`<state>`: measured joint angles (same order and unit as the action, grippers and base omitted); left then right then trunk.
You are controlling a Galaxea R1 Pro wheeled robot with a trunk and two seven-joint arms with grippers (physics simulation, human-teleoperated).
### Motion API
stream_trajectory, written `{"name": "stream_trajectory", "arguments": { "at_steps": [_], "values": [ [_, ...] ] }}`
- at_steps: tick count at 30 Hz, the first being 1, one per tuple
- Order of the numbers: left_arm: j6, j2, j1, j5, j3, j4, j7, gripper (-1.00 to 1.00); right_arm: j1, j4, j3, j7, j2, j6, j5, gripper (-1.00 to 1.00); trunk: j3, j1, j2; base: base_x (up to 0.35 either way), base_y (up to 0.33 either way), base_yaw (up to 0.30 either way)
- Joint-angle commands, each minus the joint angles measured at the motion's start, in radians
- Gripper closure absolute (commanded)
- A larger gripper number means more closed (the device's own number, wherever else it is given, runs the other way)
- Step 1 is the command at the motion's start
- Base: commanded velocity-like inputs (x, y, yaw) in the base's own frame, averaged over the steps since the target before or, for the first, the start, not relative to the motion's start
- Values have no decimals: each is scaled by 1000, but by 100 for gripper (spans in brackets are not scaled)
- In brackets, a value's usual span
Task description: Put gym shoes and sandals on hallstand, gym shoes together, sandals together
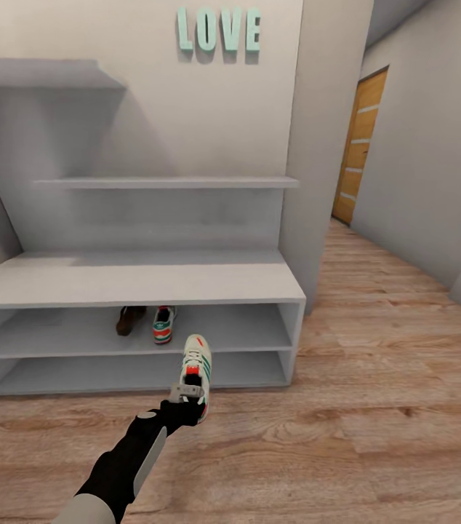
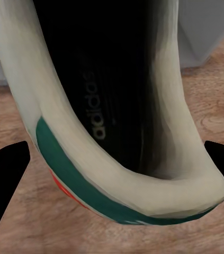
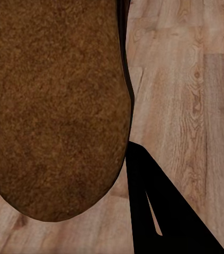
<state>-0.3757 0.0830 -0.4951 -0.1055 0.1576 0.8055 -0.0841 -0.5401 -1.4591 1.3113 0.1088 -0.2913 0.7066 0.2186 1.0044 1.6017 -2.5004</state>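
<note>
In front of the hallstand point(image 1: 136, 280), my left gripper point(image 1: 187, 397) is shut on the heel of a white gym shoe point(image 1: 196, 364) with green stripes, held just above the corridor floor point(image 1: 376, 407) with its toe toward the shelves. Seen from the left wrist, this shoe's heel point(image 2: 117, 174) sits between the two black fingers point(image 2: 6, 180). The other gym shoe point(image 1: 163, 324) and a brown sandal point(image 1: 130, 319) stand side by side on the upper of the two low shelves. My right gripper point(image 3: 64, 185) is shut on the second sandal point(image 3: 53, 106), above the floor planks.
The hallstand's wide bench top and its stepped upper shelves point(image 1: 165, 182) are bare. A wall corner point(image 1: 325, 182) stands right of the rack. Beyond it the corridor runs back to a wooden door point(image 1: 358, 145), with open floor to the right.
</note>
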Motion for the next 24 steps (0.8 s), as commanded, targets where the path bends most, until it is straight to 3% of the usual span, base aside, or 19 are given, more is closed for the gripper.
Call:
{"name": "stream_trajectory", "arguments": {
  "at_steps": [1, 12, 24],
  "values": [
    [-6, 0, 0, -10, -7, 1, 1, 100, -1, -1, 2, 9, 0, 5, 7, 100, 1, 0, 0, 200, 0, 0],
    [-6, 0, 0, -11, -27, 1, 1, 100, -1, -1, 2, 9, 0, 5, 7, 100, 1, 0, 0, 306, 74, 0],
    [-6, 0, 0, -10, -27, 1, 1, 100, -1, 0, 2, 8, 0, 5, 7, 100, 1, 0, 0, 168, 47, 0]
  ]
}}
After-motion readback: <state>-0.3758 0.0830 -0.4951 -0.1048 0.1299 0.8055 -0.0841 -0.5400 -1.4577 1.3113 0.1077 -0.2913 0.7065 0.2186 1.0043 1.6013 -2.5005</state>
